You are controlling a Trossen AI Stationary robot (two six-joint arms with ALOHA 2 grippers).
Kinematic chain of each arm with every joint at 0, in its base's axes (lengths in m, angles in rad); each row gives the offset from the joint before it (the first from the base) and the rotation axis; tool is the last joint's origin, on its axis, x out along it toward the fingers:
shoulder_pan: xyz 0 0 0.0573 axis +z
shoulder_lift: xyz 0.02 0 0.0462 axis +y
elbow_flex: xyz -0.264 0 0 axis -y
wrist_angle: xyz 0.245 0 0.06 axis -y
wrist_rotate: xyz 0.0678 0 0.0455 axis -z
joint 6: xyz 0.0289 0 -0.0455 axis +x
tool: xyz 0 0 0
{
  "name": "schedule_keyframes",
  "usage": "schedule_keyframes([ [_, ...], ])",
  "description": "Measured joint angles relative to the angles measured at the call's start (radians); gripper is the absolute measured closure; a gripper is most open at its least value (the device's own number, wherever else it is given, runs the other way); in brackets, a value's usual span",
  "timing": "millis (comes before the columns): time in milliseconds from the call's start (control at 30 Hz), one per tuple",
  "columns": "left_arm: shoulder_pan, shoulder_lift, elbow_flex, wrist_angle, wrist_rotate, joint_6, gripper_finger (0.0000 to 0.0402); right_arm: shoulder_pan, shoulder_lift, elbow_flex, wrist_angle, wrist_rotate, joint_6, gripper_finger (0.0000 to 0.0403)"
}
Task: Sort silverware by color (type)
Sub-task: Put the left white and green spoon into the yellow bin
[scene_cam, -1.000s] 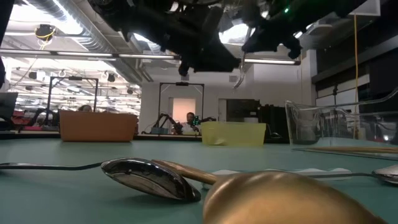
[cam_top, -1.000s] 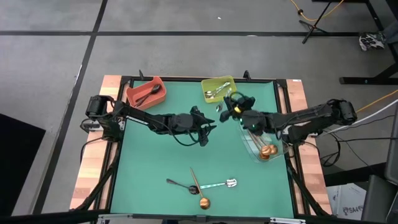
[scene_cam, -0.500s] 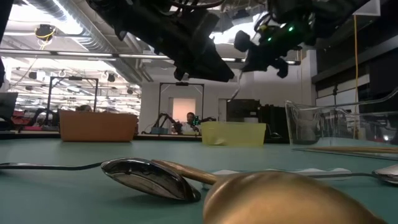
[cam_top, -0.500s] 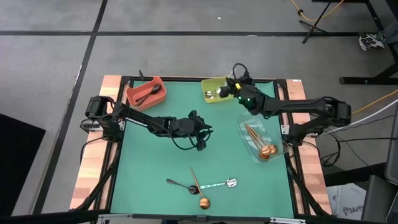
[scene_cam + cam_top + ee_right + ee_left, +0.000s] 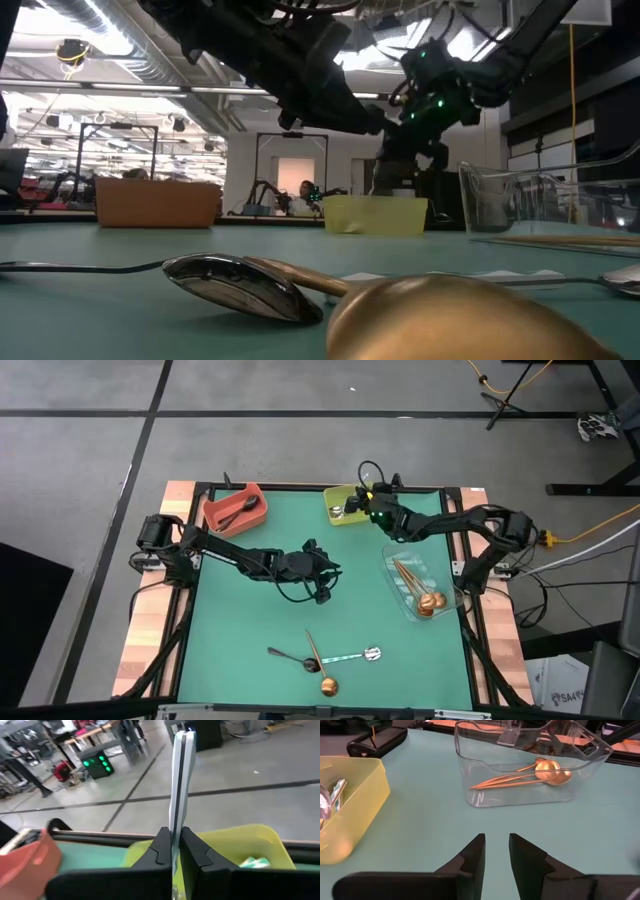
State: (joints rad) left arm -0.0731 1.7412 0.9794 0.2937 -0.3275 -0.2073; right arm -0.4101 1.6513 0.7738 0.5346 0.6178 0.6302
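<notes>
The right gripper (image 5: 366,501) reaches across the far edge of the table, its arm stretched from the right side, and sits over the yellow-green bin (image 5: 343,515). Its fingers are pinched tight on the handle of a silver spoon (image 5: 178,785), which stands upright between them; only the right wrist view shows this grip, with the bin (image 5: 250,845) directly beneath and the red bin (image 5: 25,855) off to one side. In the high view more silver spoons (image 5: 339,511) lie in the bin below it.

The left gripper (image 5: 325,582) hangs over the middle of the green table (image 5: 240,620), arm extended from the left. The left wrist view shows its fingers (image 5: 476,855) nearly together with a narrow gap, holding nothing; beyond them stands the clear bin (image 5: 520,795) with copper-gold spoons (image 5: 540,770) inside.

Nearer the front edge, well apart from both grippers, lie a black spoon (image 5: 290,657), a copper-gold spoon (image 5: 320,668) and a silver spoon (image 5: 355,656). A black spoon (image 5: 236,515) rests in the red bin (image 5: 225,505).
</notes>
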Motion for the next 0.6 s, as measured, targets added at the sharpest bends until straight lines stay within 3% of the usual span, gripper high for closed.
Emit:
schedule_keyframes([
  [267, 0.000, 0.000, 0.000, -0.006, -0.001, 0.000, 0.0321, -0.003, 0.094, 0.000, 0.117, -0.001, 0.023, 0.0401],
  [600, 0.000, 0.000, 0.000, -0.010, -0.001, 0.000, 0.0321, -0.003, 0.117, 0.000, 0.119, -0.009, 0.080, 0.0401],
])
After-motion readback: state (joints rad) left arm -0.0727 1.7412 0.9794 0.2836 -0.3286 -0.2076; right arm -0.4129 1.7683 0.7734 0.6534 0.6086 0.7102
